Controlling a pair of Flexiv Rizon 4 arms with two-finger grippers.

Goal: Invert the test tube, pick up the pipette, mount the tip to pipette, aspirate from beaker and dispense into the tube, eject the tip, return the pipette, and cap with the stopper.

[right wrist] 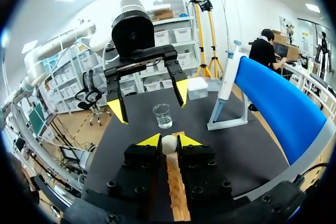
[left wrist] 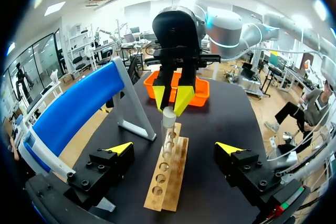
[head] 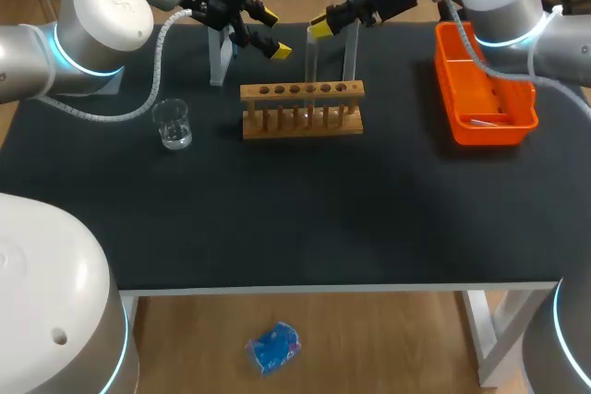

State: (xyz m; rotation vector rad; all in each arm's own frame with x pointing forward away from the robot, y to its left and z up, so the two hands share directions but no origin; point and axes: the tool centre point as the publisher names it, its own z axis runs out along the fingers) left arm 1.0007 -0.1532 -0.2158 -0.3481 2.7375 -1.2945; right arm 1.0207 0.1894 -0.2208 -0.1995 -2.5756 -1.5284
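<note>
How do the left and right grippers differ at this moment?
The left gripper stands wide open and holds nothing; the right gripper is shut on the upper end of a test tube. The left gripper sits off to one side of the tube, while the right gripper is above the wooden rack, holding the tube upright in it. Both have yellow tips, hang near the rack's far side and face each other.
</note>
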